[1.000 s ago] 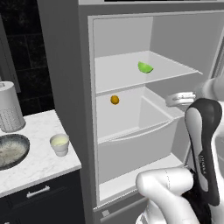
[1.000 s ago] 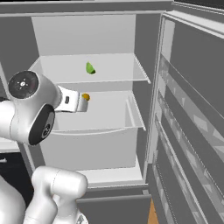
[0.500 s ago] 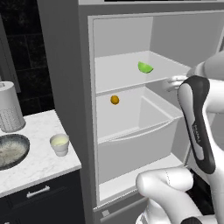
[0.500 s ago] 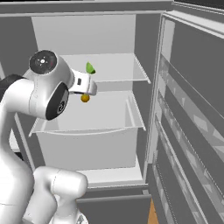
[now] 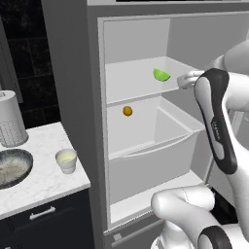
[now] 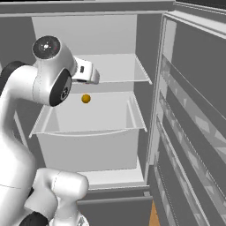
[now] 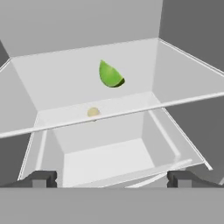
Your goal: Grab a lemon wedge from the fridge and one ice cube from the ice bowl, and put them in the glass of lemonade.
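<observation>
1. Facing the open fridge (image 5: 73, 97), with the gripper (image 7: 111, 177) spread wide and pinching nothing, its 2 dark tips far apart at the fridge's mouth, short of the shelf edge.
2. Lemon wedge (image 5: 161, 75) resting on the fridge's upper glass shelf (image 7: 57, 83), toward its right side and well back from the front edge; also seen ahead of the fingertips (image 7: 39, 178) in the hand view (image 7: 110, 74).
3. Likely risk: knocking a fingertip against the fridge shelf's front lip, since the tips appear to sit low relative to it.
4. Second risk: nudging the wedge deeper into the fridge instead of straddling it, because of its small size and curved underside.
5. Third risk: mistaking the small orange ball (image 5: 127, 111), lower in the fridge, for the target.
6. Wedge appearance: bright yellow-green, tiny, rounded on 1 side and tapering to a point, tilted on the fridge shelf.
7. Outside the fridge, to its left: glass of lemonade (image 5: 66, 160) and ice bowl (image 5: 10, 167) on the counter (image 5: 44, 182).
</observation>
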